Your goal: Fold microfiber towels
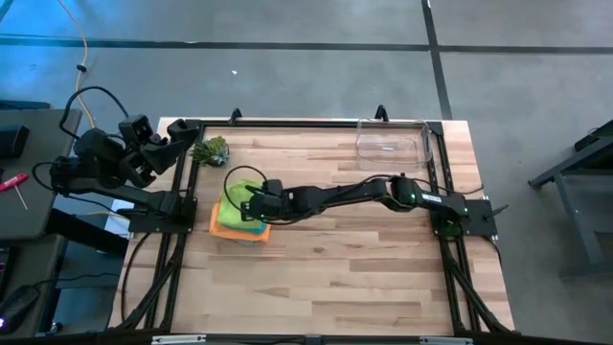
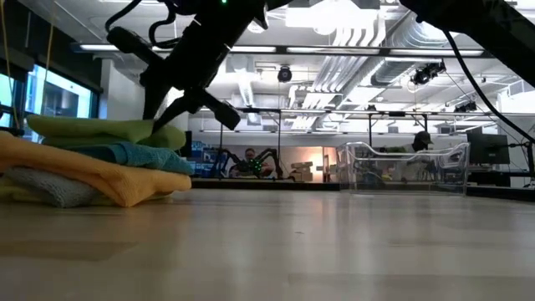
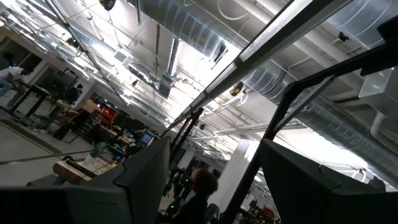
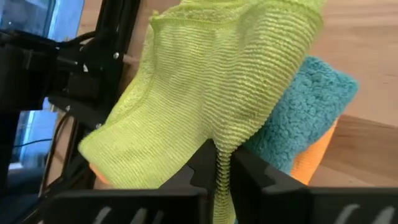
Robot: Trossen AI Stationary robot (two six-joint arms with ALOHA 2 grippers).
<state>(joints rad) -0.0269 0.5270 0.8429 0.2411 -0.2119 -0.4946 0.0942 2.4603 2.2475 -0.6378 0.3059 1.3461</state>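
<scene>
The right gripper (image 4: 217, 177) reaches across the table (image 1: 364, 278) to the towel stack, its jaws pinched narrow on an edge of the lime green towel (image 4: 211, 93), which spreads forward from the fingertips. Directly beneath that cloth lie the teal towel (image 4: 311, 106) and orange towel (image 4: 314, 165); the grey towel (image 2: 50, 186) sits at the bottom of the pile. The left gripper (image 1: 165, 146) waits raised at the table's left edge, jaws standing wide, holding nothing.
</scene>
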